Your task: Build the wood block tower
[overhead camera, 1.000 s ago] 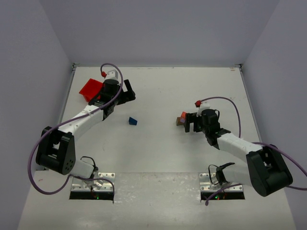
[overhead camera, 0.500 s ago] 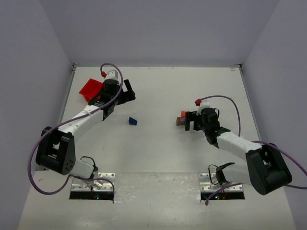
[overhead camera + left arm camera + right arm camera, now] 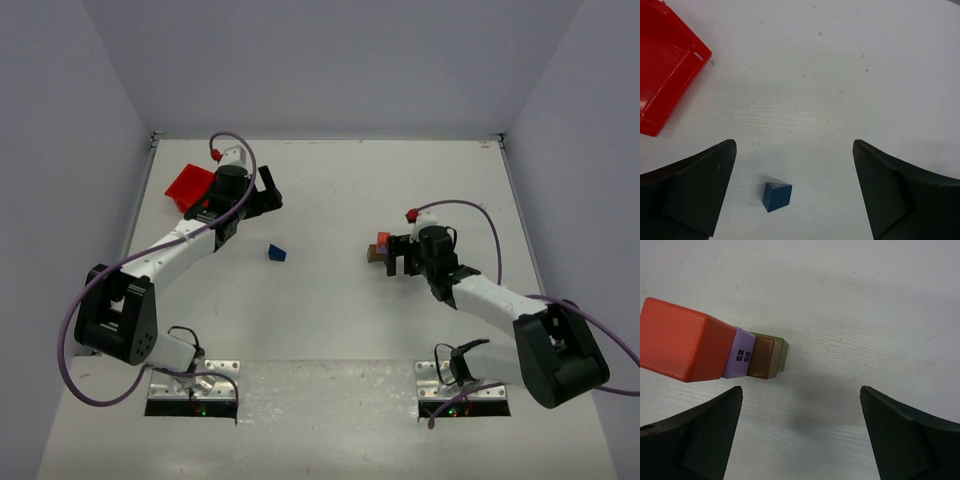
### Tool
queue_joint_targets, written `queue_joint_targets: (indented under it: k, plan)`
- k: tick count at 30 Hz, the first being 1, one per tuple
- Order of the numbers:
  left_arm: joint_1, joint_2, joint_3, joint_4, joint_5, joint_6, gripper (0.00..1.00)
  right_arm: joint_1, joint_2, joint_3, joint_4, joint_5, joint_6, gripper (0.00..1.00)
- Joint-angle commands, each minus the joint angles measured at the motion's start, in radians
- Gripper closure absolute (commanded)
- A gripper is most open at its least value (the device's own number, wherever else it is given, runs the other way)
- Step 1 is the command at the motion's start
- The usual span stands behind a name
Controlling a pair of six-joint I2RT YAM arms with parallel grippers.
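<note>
Surveying by size: the white surface (image 3: pixel 850 75) carries everything. Red plastic bin (image 3: pixel 665 75) lies ahead of the left jaws, off to one side. Wood block tower (image 3: pixel 740 358), orange-red block (image 3: pixel 682 340) topmost, stands just ahead of the right jaws, which are released and empty. Dark blue wedge (image 3: pixel 776 196) sits well below and away from the released left jaws, off-centre. Recommend centring, then closing on its flat faces.

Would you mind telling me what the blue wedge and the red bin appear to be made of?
The blue wedge looks like painted wood: matte, even colour, crisp edges, no shine. The red bin is probably moulded plastic: glossy, with light reflections and thin raised ribs on its floor.
</note>
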Motion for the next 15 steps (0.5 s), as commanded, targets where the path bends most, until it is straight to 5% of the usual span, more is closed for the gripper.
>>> queue_joint_targets:
  k: [1, 15]
  plan:
    - [-0.009, -0.043, -0.006, 0.052, 0.004, 0.008, 0.0, 0.004, -0.065, 0.034, -0.042, -0.012, 0.009, 0.01]
    - [-0.009, 0.005, 0.045, -0.125, -0.034, -0.113, 0.0, 0.005, -0.462, 0.093, -0.348, -0.064, 0.088, 0.01]
